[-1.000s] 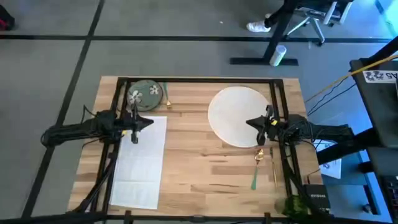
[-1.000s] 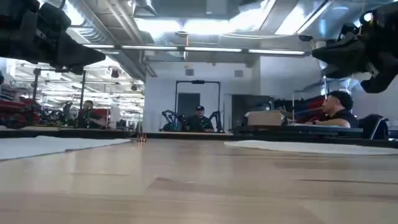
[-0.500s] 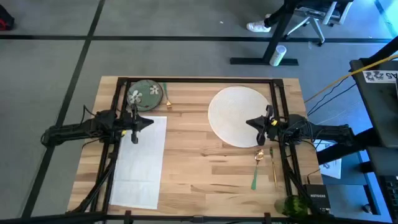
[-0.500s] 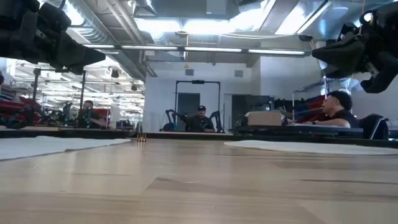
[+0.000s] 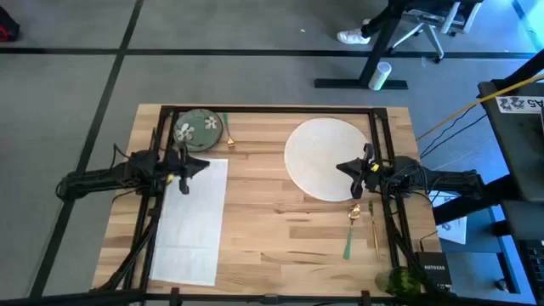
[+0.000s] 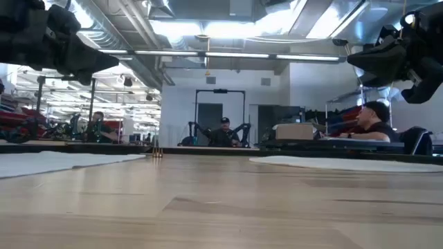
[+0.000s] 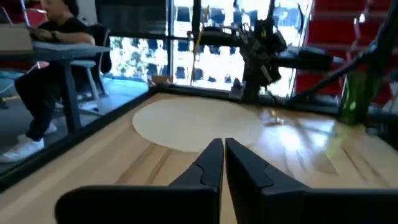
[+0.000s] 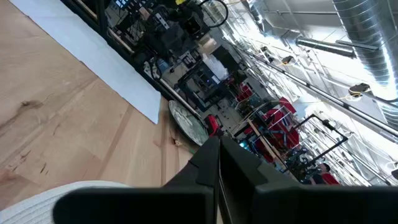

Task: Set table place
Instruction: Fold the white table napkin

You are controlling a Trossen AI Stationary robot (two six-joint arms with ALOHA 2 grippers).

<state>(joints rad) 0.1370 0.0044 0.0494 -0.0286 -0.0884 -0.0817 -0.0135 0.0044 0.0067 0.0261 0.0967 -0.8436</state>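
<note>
The table (image 5: 272, 229) is a light butcher-block rectangle with black frame bars. On it, the place lies scattered — a large round white placemat (image 5: 325, 158) toward the far right, a small green flowered dish (image 5: 197, 128) at the far left corner, a white napkin (image 5: 194, 223) spread flat along the left side. Gold cutlery with green handles (image 5: 351, 229) lies near the placemat's near edge — a green tumbler (image 5: 396, 281) stands at the near right corner.

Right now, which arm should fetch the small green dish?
Left. The left gripper hovers just beside the green dish, while the right gripper sits over the white placemat, farther away.
</note>
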